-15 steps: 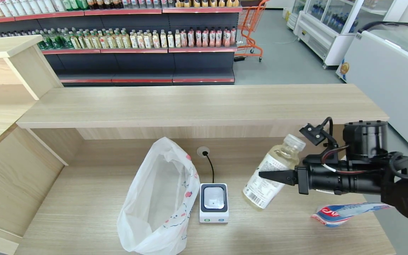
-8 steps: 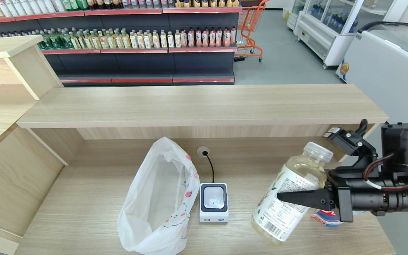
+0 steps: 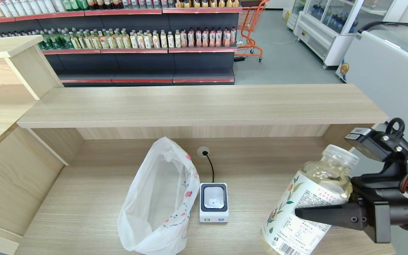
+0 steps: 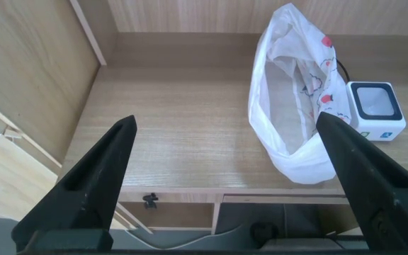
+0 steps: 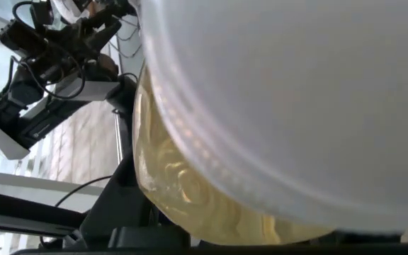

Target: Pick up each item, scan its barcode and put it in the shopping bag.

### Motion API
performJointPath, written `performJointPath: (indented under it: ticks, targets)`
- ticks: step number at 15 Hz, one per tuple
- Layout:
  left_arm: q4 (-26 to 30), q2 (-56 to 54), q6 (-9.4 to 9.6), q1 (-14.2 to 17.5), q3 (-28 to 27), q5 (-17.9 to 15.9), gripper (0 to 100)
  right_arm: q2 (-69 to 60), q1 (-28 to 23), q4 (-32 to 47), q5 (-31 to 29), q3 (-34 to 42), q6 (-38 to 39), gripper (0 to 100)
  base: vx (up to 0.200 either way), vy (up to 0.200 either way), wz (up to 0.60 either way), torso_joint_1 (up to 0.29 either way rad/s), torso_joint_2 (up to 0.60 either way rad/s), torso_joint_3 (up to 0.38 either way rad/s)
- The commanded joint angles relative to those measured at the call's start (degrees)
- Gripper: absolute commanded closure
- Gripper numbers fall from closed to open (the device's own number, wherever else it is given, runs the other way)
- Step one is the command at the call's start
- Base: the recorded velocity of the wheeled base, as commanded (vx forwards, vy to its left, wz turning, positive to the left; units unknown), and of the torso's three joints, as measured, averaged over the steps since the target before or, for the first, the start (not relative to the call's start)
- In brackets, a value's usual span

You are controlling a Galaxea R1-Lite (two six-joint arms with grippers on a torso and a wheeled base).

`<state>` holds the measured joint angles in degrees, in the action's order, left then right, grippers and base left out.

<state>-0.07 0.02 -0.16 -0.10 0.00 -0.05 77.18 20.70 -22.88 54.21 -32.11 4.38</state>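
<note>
1. Head view: the right gripper [image 3: 326, 209] is clamped across the middle of a bottle [image 3: 306, 193] of pale drink. It holds the bottle in the air above the near right part of the counter [image 3: 83, 212], well apart from the scanner [image 3: 214, 202].
2. I judge the step in hand to be the scan. The bottle is lifted, but it is not over the scanner window and not in the bag [image 3: 161, 198].
3. The bottle is tilted, with its long axis running from the base, low and near, up to the cap, higher and farther to the right. The barcode sits near the base and faces up toward the head camera.
4. The next move likely calls for carrying the bottle left until it is over the scanner. It would then need turning so the barcode faces down at the upward-looking window.
5. The bag stands open just to the left of the scanner, mouth up, ready for the drop afterwards.
6. Left wrist view: the left gripper [image 4: 227, 124] hangs with its fingers spread wide and holds nothing, above the counter's near edge.
</note>
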Motion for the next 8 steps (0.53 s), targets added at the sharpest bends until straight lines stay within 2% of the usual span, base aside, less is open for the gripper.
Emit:
performJointPath:
  ticks: [1,8]
  targets:
    - [-0.01,-0.02,-0.02,0.01,0.0,0.05,0,-0.89,0.39,0.03,-0.07,0.91,0.02,100,0.0,0.0,0.0,0.0,0.0,0.0]
    - [-0.01,-0.02,-0.02,0.01,0.0,-0.04,0,-1.68,0.92,1.7,-0.16,1.17,-0.07,100,0.0,0.0,0.0,0.0,0.0,0.0]
